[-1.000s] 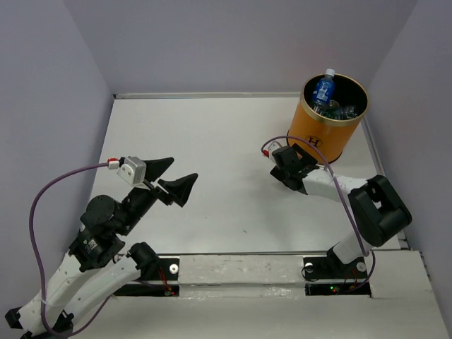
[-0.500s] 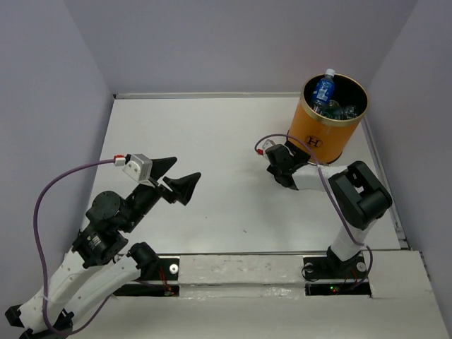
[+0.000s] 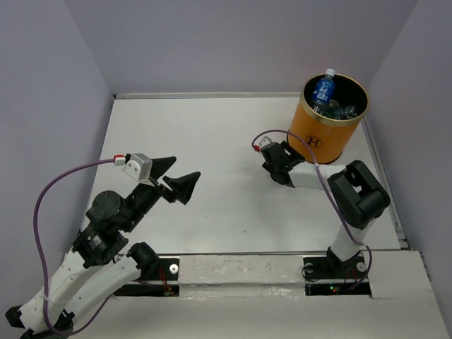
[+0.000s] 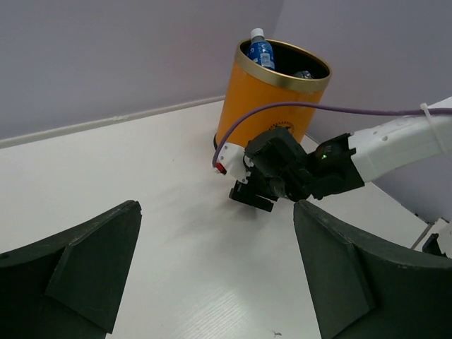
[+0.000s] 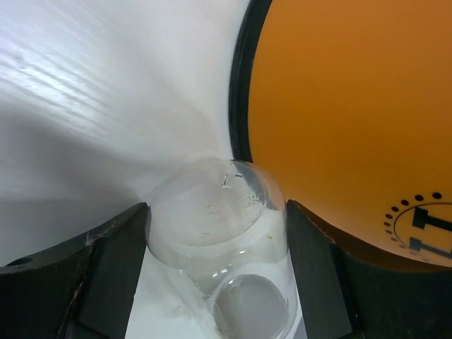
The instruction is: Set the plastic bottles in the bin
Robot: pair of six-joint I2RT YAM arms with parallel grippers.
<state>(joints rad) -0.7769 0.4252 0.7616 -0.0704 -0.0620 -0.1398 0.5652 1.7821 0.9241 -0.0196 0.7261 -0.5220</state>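
Currently right gripper (image 5: 215, 247) is clamped across a clear bottle (image 5: 212, 205), low beside the bin (image 5: 353, 106) (other bottles (image 3: 324, 90) sit inside). Looks light, thin-walled, slick; squeeze mid-body, gently. Left gripper (image 3: 182, 168) gapes wide, empty.

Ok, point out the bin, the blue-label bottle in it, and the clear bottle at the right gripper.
bin (image 3: 332, 134): top external view, on its orange side wall.
blue-label bottle (image 3: 324, 90): top external view, on its label.
clear bottle (image 5: 212, 226): right wrist view, on its rounded end.
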